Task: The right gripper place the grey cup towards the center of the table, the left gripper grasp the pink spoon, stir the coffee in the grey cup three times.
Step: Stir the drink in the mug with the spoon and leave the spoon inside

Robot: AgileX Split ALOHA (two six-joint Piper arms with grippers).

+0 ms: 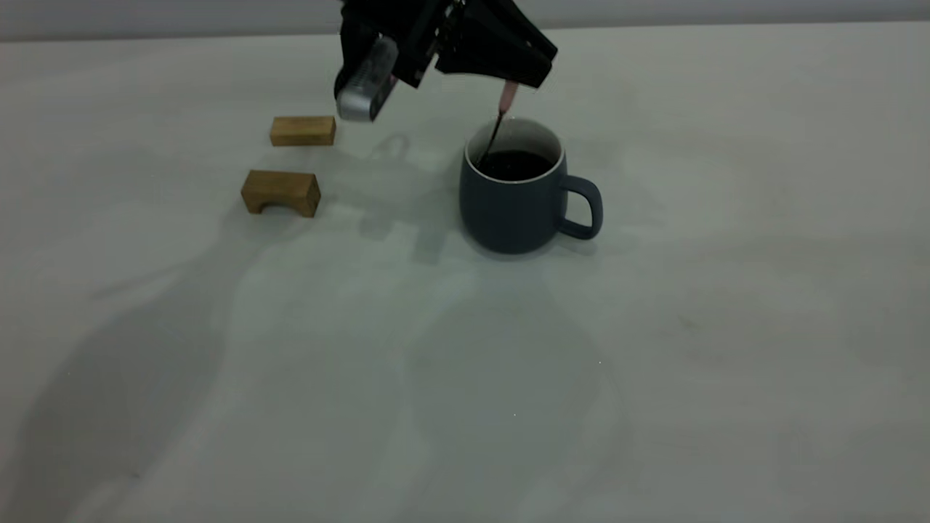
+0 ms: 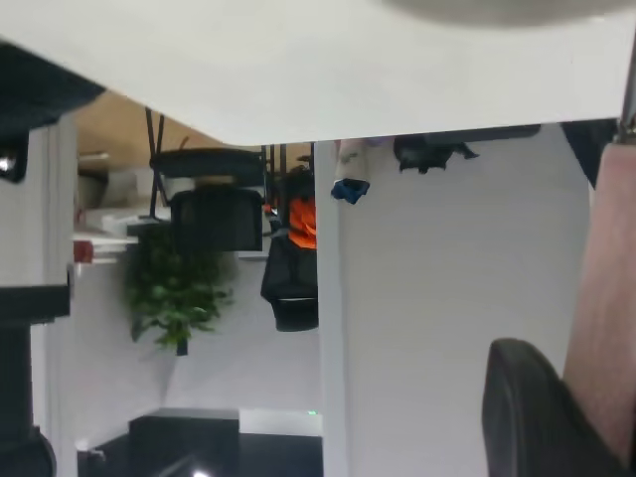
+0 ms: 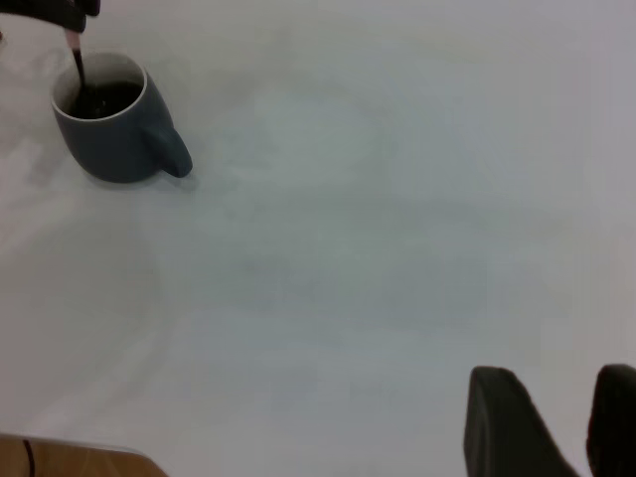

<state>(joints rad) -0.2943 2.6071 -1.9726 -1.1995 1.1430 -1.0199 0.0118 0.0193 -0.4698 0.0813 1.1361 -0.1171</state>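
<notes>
The grey cup [image 1: 512, 211] stands upright near the middle of the table [image 1: 654, 363], its handle pointing right and dark coffee [image 1: 514, 164] inside. Just above its rim hangs my left gripper [image 1: 508, 80], shut on the pink spoon [image 1: 506, 98]. The spoon's thin neck dips into the coffee at the cup's left inner side. In the left wrist view the pink handle [image 2: 606, 298] lies against a black finger [image 2: 527, 417]. My right gripper [image 3: 556, 383] is away from the cup [image 3: 114, 139], open with nothing between its fingers. It is outside the exterior view.
Two brown wooden blocks lie left of the cup: a flat one [image 1: 303, 131] farther back and an arch-shaped one [image 1: 281, 192] nearer the front. Bare table stretches in front of and to the right of the cup.
</notes>
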